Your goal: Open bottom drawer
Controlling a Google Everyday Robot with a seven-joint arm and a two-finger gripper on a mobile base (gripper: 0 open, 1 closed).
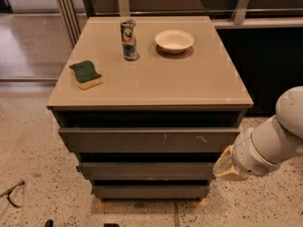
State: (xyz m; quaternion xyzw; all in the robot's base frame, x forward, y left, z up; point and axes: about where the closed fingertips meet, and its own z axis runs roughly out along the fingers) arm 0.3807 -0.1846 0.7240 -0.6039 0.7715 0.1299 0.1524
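Dark grey-brown bottom drawer (150,191), cream claw (224,168) right of tan-topped cabinet (156,82) — green-and-yellow sponge (86,74), cream bowl (174,40), speckled floor (28,164)
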